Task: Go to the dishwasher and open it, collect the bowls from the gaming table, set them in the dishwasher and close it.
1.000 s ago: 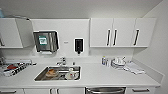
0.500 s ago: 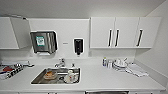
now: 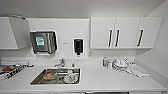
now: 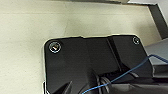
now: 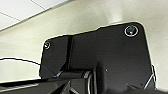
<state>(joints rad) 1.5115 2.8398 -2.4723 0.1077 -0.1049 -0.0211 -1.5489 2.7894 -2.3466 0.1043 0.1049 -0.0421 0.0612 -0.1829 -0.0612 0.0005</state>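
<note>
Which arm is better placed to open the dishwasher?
Probably the right, though narrowly. The dark strip under the counter, likely the dishwasher's top, lies right of the sink and right of the head view's middle. Both wrist views face pale floor, so this is only a guess.

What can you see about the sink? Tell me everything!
The sink is a shiny metal basin, rectangular, sunk into the white countertop below the paper towel dispenser. A metal tap stands at its back edge. It is not empty: an orange-brown dish lies toward one side and a pale, whitish dish next to it. Whether the two touch is too blurred to tell. No water can be seen running.
</note>
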